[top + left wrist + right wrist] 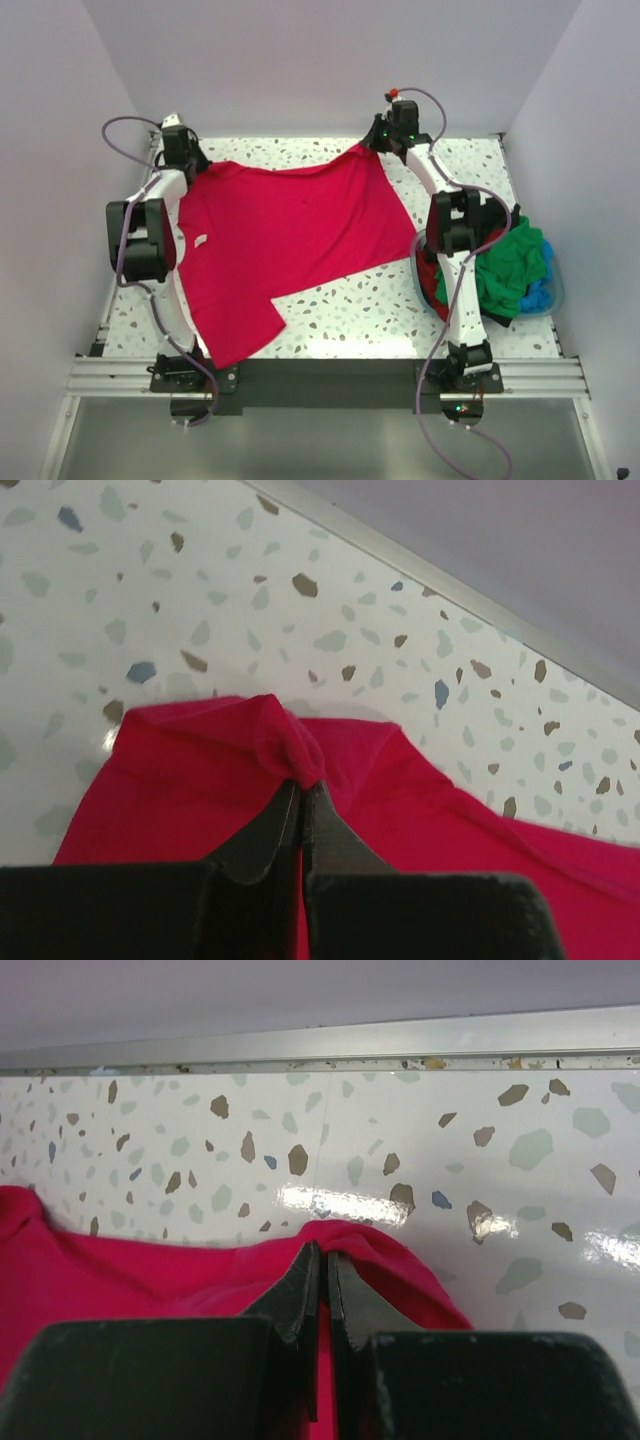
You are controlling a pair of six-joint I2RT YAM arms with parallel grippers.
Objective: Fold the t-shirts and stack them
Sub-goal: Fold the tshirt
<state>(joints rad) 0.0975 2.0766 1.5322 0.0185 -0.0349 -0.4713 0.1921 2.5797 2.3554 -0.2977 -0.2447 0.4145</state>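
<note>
I see crimson t-shirt (280, 235) spread mostly flat across speckled table (380, 305), one sleeve reaching toward near edge beside left arm's base. My left gripper (303, 783) clenched on small bunch of red fabric at shirt's far-left corner. My right gripper (322, 1252) clenched too, pinching shirt's far-right corner close to table's far edge. At right, light blue basket (553, 292) holds heap: green t-shirt (512, 262) on top, red and blue cloth showing at edges.
</note>
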